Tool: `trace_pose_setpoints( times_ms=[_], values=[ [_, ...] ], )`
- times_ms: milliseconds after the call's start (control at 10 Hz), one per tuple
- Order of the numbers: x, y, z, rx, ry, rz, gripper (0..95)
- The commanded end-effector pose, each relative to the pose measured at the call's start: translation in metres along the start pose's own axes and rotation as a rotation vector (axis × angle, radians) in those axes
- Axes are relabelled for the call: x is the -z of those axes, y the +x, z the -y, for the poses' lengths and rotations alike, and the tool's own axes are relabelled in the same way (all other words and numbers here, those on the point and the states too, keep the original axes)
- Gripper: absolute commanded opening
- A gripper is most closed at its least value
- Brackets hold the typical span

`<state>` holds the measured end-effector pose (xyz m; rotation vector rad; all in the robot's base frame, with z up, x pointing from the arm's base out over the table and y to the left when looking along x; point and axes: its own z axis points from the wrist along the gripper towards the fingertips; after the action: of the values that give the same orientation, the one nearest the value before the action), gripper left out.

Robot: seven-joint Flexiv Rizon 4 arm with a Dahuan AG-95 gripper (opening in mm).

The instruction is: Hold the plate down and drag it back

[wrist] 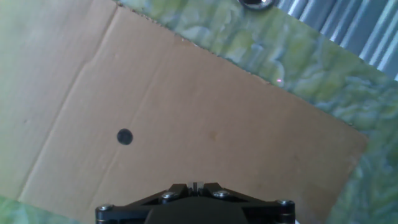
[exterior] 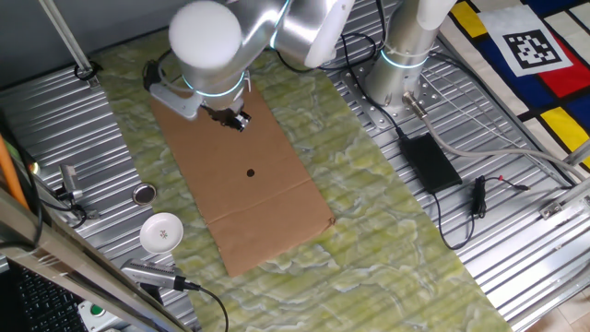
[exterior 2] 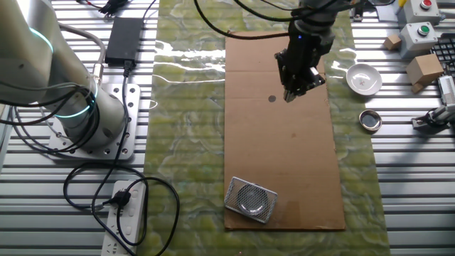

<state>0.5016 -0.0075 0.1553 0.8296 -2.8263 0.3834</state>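
Note:
The plate [exterior: 144, 194] is a small silvery disc with a dark centre. It lies on the edge of the green mat, off the brown cardboard sheet [exterior: 277, 212]. It also shows in the other fixed view [exterior 2: 370, 120] and at the top edge of the hand view [wrist: 257, 3]. My gripper [exterior: 238, 121] hovers over the far part of the cardboard, well away from the plate; it shows in the other fixed view [exterior 2: 291, 95] and the hand view [wrist: 194, 185] too. Its fingers are together and hold nothing. A small dark dot [wrist: 124, 137] marks the cardboard.
A white round dish [exterior: 162, 231] sits near the plate. A silvery mesh object [exterior 2: 250, 199] lies on one end of the cardboard. A black power adapter [exterior: 429, 161] with cables and the arm's base [exterior: 401, 74] are on the other side of the green mat [exterior: 387, 221].

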Motion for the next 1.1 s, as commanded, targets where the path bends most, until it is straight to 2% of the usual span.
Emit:
trace_pose_setpoints(
  times_ms=[100, 200, 300, 500, 700, 800, 1100],
  values=[
    [-0.001, 0.001, 0.002, 0.046, -0.043, -0.005, 0.0],
    [-0.004, 0.003, 0.005, 0.058, -0.043, -0.006, 0.0],
    [-0.015, 0.011, 0.015, 0.081, -0.048, 0.0, 0.0],
    [-0.04, 0.035, 0.037, 0.151, -0.052, -0.004, 0.0],
    [-0.056, 0.053, 0.049, 0.21, -0.054, -0.014, 0.0],
    [-0.072, 0.072, 0.059, 0.24, -0.058, -0.014, 0.0],
    [-0.095, 0.096, 0.069, 0.271, -0.057, -0.01, 0.0]
  ],
)
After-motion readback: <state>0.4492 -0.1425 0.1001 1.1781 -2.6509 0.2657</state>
